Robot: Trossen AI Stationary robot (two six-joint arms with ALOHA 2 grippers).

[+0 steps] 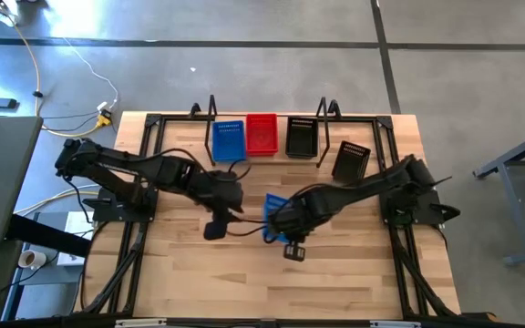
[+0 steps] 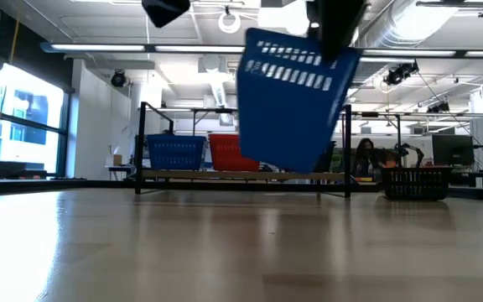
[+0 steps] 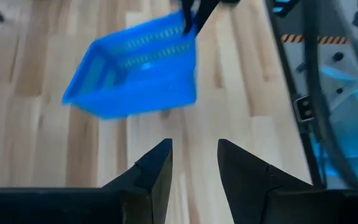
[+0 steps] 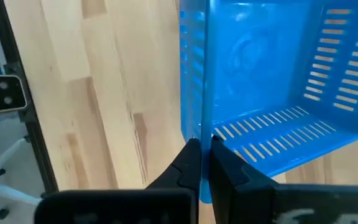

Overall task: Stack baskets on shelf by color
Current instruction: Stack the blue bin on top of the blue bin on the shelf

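1. Right tool [image 4: 201, 152] pinches a blue basket [image 4: 272, 87] by one wall, so it hangs tilted above the table [image 1: 335, 273].
2. Left tool [image 3: 194, 163], fingers spread and empty, waits just beside it.
3. Far back, the shelf [image 1: 272, 157] holds blue, red and black baskets; another black basket [image 1: 351, 161] sits near it.

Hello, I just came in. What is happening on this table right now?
The right pincer is shut on the rim of a blue basket and holds it tilted in the air above the table. The left pincer is open and empty beside it. On the shelf at the back stand a blue stack, a red stack and a black stack. Another black basket sits on the table near the shelf.
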